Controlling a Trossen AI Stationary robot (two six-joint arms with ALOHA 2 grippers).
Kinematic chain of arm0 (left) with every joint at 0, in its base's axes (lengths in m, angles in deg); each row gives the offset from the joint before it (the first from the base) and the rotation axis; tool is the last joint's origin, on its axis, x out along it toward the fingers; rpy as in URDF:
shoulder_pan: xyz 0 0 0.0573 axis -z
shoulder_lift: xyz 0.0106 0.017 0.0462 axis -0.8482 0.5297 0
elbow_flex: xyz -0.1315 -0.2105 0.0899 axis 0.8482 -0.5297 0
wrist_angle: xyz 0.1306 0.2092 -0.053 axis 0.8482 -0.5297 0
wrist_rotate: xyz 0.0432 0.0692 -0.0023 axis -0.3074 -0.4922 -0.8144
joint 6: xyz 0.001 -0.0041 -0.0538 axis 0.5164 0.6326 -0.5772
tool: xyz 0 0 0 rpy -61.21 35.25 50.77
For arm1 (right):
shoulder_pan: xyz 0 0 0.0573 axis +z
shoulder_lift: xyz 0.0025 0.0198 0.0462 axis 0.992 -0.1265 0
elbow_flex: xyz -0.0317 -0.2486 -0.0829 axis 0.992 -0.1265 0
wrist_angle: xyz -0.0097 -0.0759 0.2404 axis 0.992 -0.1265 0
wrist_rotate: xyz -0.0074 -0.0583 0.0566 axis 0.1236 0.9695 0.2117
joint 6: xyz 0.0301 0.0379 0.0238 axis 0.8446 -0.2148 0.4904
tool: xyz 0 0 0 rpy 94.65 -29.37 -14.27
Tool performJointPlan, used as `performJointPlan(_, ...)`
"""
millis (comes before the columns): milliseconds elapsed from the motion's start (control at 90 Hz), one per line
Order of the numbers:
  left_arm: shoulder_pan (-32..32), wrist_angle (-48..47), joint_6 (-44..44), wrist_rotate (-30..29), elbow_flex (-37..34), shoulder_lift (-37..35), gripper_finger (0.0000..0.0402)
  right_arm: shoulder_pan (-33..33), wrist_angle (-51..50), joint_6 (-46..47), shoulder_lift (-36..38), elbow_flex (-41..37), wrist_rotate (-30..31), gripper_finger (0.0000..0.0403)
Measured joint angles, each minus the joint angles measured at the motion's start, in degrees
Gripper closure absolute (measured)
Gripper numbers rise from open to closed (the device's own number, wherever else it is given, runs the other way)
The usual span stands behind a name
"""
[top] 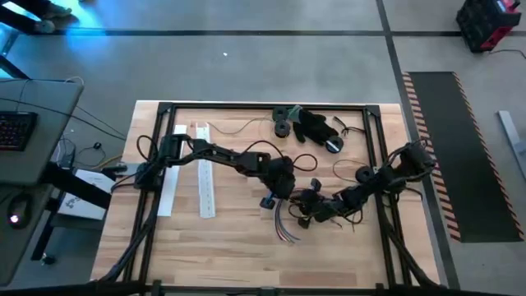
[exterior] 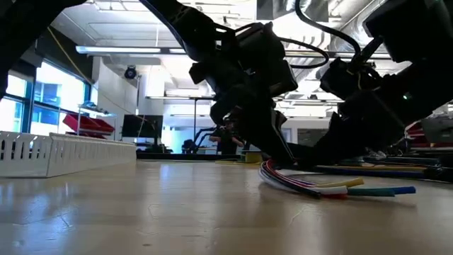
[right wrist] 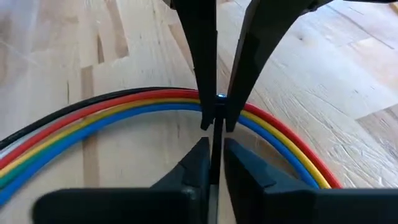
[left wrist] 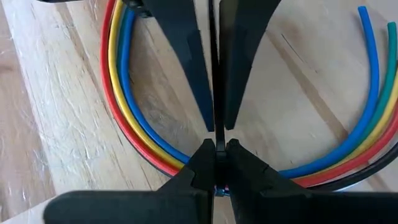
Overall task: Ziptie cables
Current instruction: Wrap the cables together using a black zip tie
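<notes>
Red, yellow, blue and black cables (right wrist: 124, 102) lay in a loose curve on the wooden tabletop (top: 230, 247), their free ends fanned out toward its near edge. Both grippers met over the cables near the tabletop's middle. The left gripper (left wrist: 216, 134) had its fingers pressed almost together on a thin dark strip standing above the cables. The right gripper (right wrist: 215, 121) was likewise nearly closed, pinching a thin dark strip right at the cables.
</notes>
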Motion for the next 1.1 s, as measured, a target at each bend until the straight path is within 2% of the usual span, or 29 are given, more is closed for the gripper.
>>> performJointPlan(400,0.11,0.55,-1.05,0.22,0.02,0.07,0.0393,2.12,-3.83,8.46,0.13,0.22,0.19,0.0402)
performJointPlan(933,-0.22,-3.03,-1.51,2.66,0.0,0.07,0.0393,12.48,-18.33,31.27,0.35,0.31,5.84,0.0402)
performJointPlan(1100,-0.24,-1.97,-2.65,2.61,-0.02,0.07,0.0389,13.25,-18.01,32.98,0.83,0.02,6.42,0.0402)
